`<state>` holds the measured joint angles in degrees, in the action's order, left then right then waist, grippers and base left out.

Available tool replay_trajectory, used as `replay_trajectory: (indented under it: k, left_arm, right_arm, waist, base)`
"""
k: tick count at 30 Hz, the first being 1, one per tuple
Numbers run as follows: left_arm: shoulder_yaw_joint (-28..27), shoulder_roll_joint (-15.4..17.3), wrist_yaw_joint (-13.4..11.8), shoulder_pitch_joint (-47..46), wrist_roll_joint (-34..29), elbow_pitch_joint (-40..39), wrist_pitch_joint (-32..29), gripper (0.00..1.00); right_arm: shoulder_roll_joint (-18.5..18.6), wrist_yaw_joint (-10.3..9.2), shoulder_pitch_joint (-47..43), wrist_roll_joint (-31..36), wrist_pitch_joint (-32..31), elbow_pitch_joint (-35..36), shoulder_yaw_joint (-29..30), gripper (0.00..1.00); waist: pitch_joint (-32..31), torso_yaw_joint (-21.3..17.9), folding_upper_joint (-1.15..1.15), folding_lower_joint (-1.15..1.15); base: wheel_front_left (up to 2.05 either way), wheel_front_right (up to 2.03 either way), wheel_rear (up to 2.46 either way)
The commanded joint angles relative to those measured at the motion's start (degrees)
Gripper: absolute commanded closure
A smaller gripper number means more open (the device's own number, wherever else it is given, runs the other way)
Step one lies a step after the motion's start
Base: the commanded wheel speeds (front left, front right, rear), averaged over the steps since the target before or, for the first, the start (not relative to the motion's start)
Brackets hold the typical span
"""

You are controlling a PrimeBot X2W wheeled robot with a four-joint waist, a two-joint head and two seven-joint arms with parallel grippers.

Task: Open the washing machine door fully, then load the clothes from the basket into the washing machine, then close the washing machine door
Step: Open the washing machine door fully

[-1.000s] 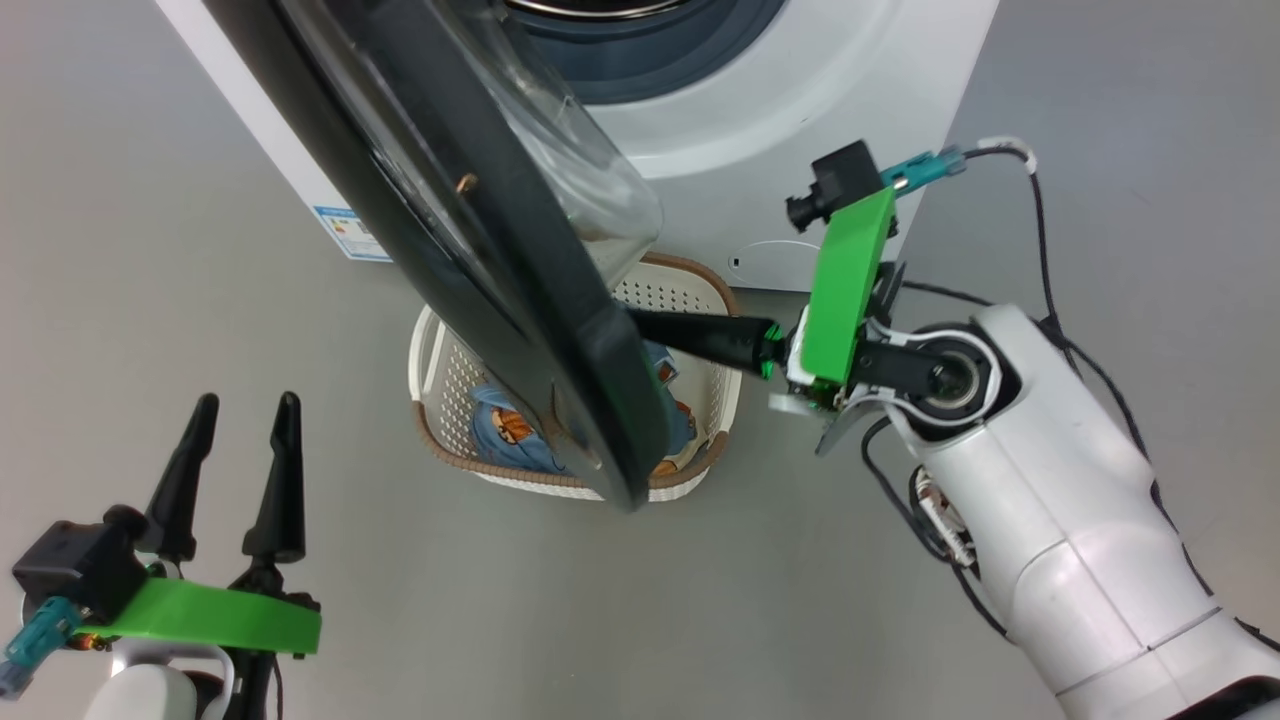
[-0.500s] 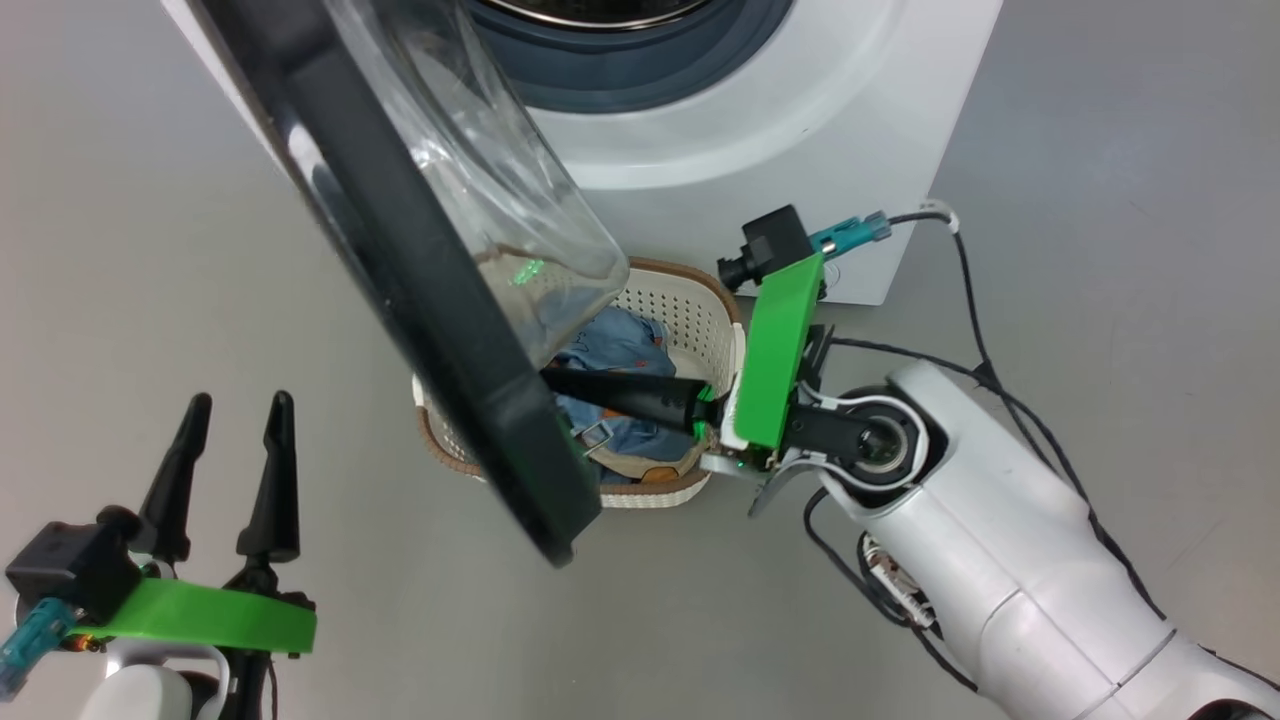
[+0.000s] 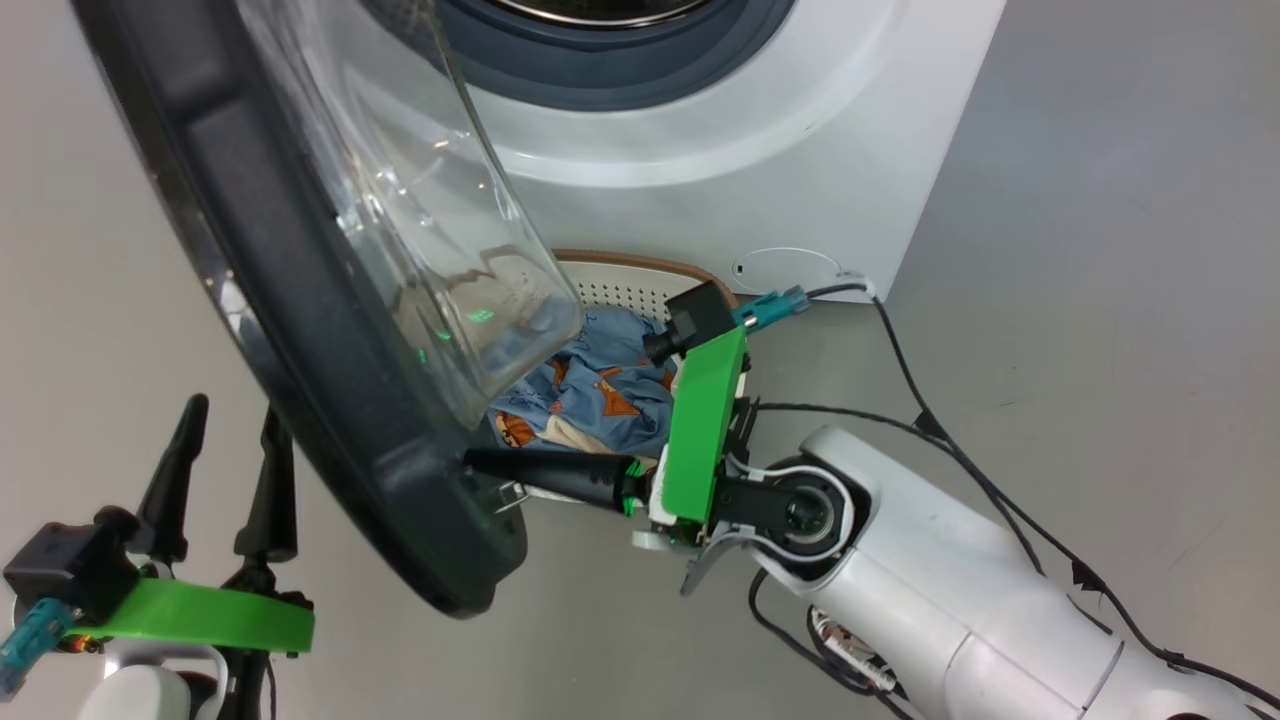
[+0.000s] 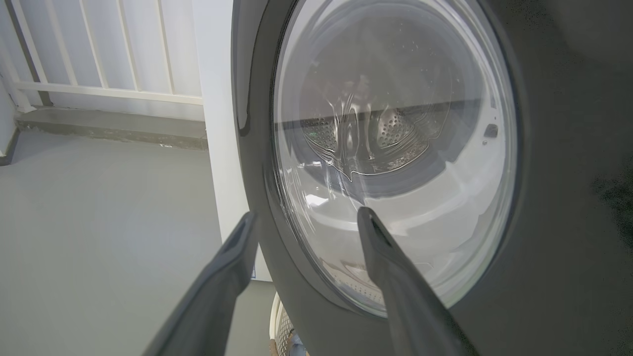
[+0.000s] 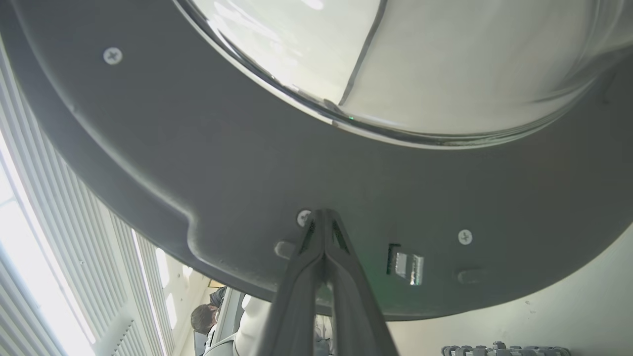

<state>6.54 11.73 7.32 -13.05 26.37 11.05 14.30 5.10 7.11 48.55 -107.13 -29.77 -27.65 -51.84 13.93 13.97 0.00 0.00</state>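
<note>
The washing machine door (image 3: 300,300), black with a bulging glass bowl (image 3: 420,200), stands swung out to the left of the washing machine (image 3: 720,190). My right gripper (image 3: 472,461) is shut, its tips pressed on the door's inner rim beside the latch. In the right wrist view the shut fingertips (image 5: 322,217) touch the grey door rim (image 5: 198,148). Behind that arm, blue printed clothes (image 3: 590,385) lie in the basket (image 3: 640,268). My left gripper (image 3: 233,412) is open at the lower left, just outside the door; its wrist view faces the door's window (image 4: 395,148) between spread fingers (image 4: 237,252).
The round service cap (image 3: 786,268) is low on the machine front. Black cables (image 3: 950,440) trail over the grey floor on the right. A white railing (image 4: 99,49) and a low step lie beyond the machine. Part of a person (image 5: 205,319) shows under the door.
The door has swung further out to the left with my shut right gripper pressed on its inner rim, uncovering the clothes in the basket. My left gripper has stayed put and open.
</note>
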Motion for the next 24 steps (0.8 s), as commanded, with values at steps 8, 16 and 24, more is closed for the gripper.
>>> replay_trajectory:
  k: [8,16,24]
  left_arm:
    - [-2.8,1.3,0.2,-0.4,-0.8,-0.7,0.7,0.00]
    - [-4.1,1.4,0.2,1.1,-1.1,-0.8,0.7,0.00]
    - [-5.4,1.5,0.2,2.9,-1.7,-1.0,0.7,0.00]
  right_arm:
    - [-2.2,0.37,0.3,-5.0,4.8,2.2,-4.8,1.00]
    - [-1.4,0.37,-2.2,-5.6,7.6,2.3,-3.3,1.00]
    - [1.5,0.37,-6.1,-5.2,10.1,5.6,-0.2,1.00]
  waist:
    - [-1.2,-0.8,0.00,0.00]
    - [-2.6,-2.4,0.00,0.00]
    - [-4.1,-4.2,0.00,0.00]
  base:
    - [0.00,0.00,0.00]
    - [0.00,0.00,0.00]
    - [0.00,0.00,0.00]
